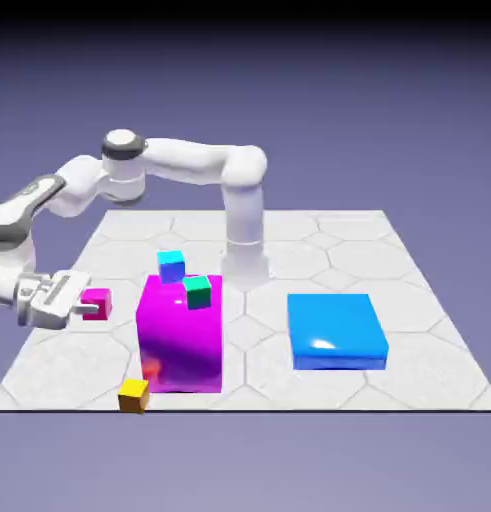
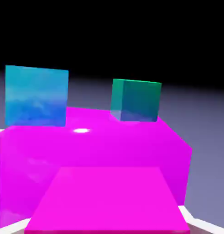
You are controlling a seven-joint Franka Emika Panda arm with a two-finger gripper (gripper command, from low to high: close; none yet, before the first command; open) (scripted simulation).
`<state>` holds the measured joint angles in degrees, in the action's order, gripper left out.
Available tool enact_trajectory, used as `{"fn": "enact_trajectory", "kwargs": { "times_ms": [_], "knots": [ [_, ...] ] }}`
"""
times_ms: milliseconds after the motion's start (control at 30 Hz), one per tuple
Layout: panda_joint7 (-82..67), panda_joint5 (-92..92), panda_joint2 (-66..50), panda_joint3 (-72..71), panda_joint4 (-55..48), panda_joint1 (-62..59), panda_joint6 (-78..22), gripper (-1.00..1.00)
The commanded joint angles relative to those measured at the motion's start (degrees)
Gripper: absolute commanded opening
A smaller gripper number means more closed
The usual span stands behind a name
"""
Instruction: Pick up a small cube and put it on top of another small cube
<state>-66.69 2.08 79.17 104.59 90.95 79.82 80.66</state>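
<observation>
Magenta-pink and tiny, the small cube [image 1: 97,302] sits clamped between the closed jaws of the gripper [image 1: 87,303], raised above the pale hexagon-patterned table [image 1: 409,350] near its edge on the exterior view's left. White arm [image 1: 194,162] segments bend from the far side of the table round to that side, with the hand held roughly level and pointing toward the middle of the table.

Just beside the held cube, toward the middle, stands a large glossy magenta cube [image 1: 181,335]. A small cyan cube [image 1: 171,265] shows at its far top edge, and a small green cube [image 1: 197,291] rests on its top face. A small yellow cube [image 1: 134,395] lies on the table at the large cube's near corner. A flat blue block [image 1: 336,330] sits well apart on the exterior view's right.

From the hand view, the held cube's top face fills the bottom of the picture between the finger tips; behind it rises the large magenta cube, with the cyan and green cubes above it
</observation>
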Motion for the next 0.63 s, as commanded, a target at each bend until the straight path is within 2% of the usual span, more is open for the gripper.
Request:
{"fn": "enact_trajectory", "kwargs": {
  "times_ms": [0, 300, 467, 500, 600],
  "knots": [
    [0.8, -1.1, -1.1, -0.8, 2.1, -0.3, 1.3, -1.0],
    [8.0, -11.0, -10.8, -7.5, 20.5, -2.6, 12.7, -1.0],
    [6.1, -10.7, -10.6, -6.6, 28.6, -2.6, 20.5, -1.0],
    [6.1, -10.7, -10.6, -6.6, 28.6, -2.6, 20.5, 1.0],
    [7.1, -10.8, -10.7, -7.0, 24.4, -2.6, 16.5, 1.0]
  ]
}}
